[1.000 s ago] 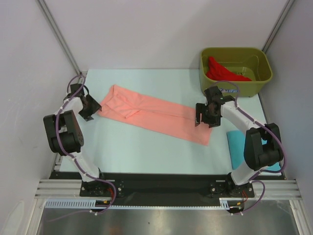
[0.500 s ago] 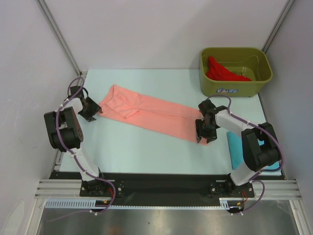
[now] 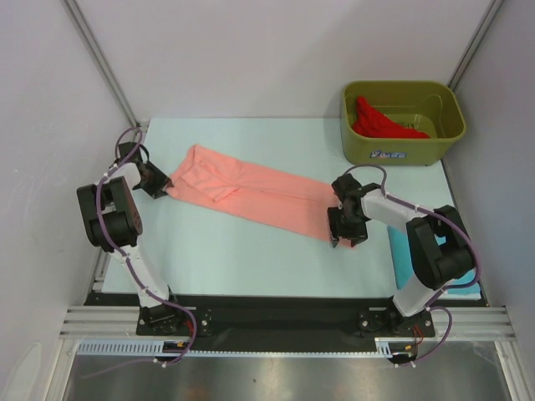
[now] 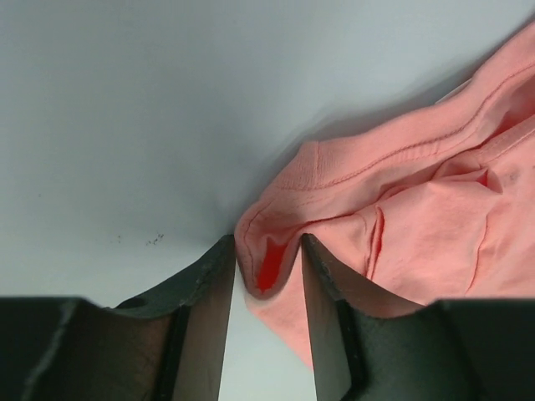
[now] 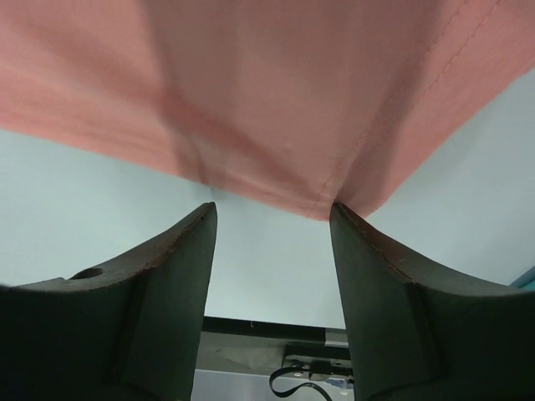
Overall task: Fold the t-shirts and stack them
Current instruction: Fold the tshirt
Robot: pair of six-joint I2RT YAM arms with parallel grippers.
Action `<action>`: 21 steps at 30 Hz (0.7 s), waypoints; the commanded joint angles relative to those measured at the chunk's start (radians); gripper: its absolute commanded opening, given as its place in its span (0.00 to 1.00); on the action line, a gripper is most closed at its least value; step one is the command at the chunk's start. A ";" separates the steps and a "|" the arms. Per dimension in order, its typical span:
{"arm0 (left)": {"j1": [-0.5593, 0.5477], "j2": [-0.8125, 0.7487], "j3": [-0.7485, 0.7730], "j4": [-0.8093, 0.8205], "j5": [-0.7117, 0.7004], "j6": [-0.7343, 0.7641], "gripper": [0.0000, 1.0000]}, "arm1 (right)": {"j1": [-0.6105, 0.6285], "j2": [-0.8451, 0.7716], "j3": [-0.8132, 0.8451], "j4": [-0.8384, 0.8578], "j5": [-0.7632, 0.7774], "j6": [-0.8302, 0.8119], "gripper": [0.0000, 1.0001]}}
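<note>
Salmon-pink t-shirt [image 3: 251, 196] lies as a long, narrow band on the table [image 3: 251, 259], starting near the olive-green tub [image 3: 401, 117] and running well away to the tub's left. I judge it has been folded lengthwise and now needs its two short ends brought together, which is why I have one arm at each end.

My left gripper [image 4: 267, 251] is at the end farthest from the tub. Its jaws are still closing around a small raised fold of the hem, so that end is not clamped yet.

My right gripper [image 5: 272, 213] is at the end nearest the tub, on the tub's near side. Its jaws stand apart, low over the table, with the corner of the hem just beyond the fingertips and nothing gripped yet. It has to slide forward under that corner before closing, or it will pinch only one layer.

The red t-shirt [image 3: 380, 121] waits inside the tub. The turquoise t-shirt [image 3: 403, 251] lies flat well nearer than the tub, beside my right arm, probably the base of the stack.
</note>
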 commanded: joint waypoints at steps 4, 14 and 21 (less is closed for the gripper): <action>0.009 0.060 0.043 0.006 0.010 -0.009 0.37 | 0.004 0.047 0.028 0.021 0.077 -0.012 0.59; 0.010 0.085 0.074 0.012 0.024 -0.023 0.17 | 0.019 0.043 0.115 -0.040 0.120 -0.056 0.57; 0.009 0.098 0.112 0.007 0.034 -0.036 0.10 | 0.020 0.073 0.100 -0.032 0.100 -0.078 0.50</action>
